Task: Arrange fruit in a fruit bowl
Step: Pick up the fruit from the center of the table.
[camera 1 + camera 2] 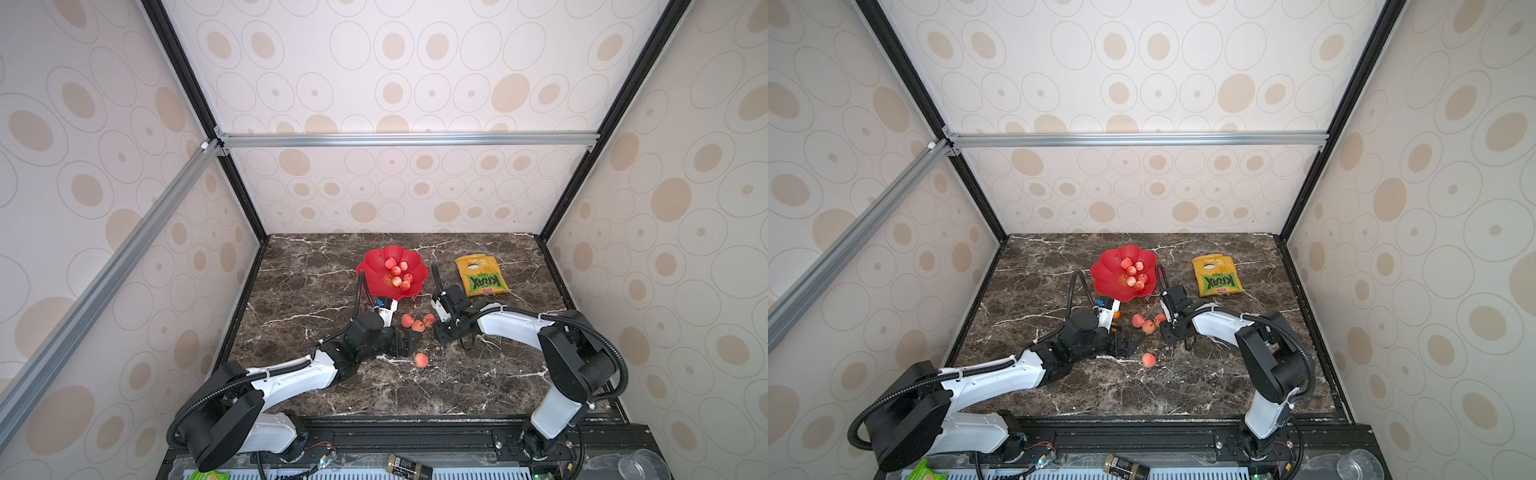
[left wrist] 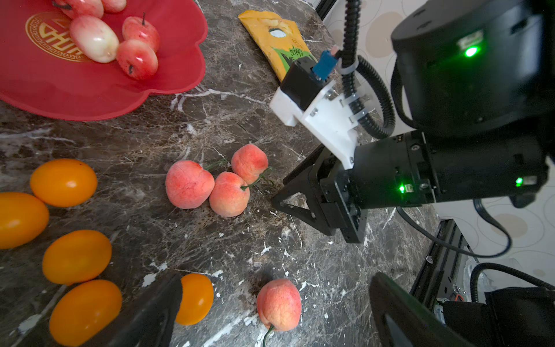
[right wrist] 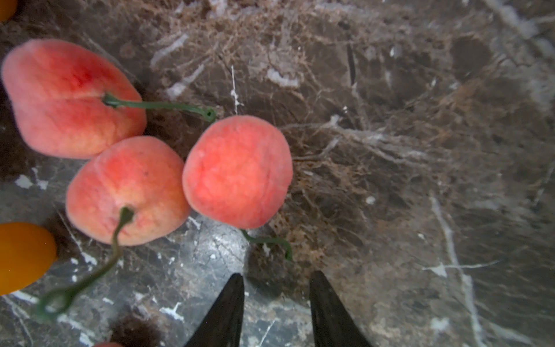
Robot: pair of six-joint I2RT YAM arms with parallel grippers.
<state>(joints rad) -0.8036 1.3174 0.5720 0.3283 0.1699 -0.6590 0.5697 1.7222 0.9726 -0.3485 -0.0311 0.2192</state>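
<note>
The red fruit bowl [image 1: 376, 266] [image 2: 90, 90] stands at the back of the marble table and holds several pink-red fruits [image 1: 398, 272] [image 2: 136, 58]. Three more pink-red fruits [image 1: 417, 325] [image 2: 207, 187] [image 3: 237, 171] lie bunched on the table between the arms. A lone one [image 1: 421, 360] [image 2: 279, 305] rests by my left gripper [image 1: 405, 347] [image 2: 276, 278], whose jaws are wide open around it without touching. Several orange fruits [image 2: 76, 257] [image 1: 1116, 314] lie beside the left wrist. My right gripper [image 1: 442, 332] [image 3: 276, 288] is open and empty, just short of the bunch.
A yellow-green snack bag [image 1: 481, 276] [image 2: 277, 39] lies at the back right, behind the right wrist. A dark bottle [image 1: 409, 464] and a clear cup [image 1: 642, 463] sit on the front rail. Patterned walls close in three sides.
</note>
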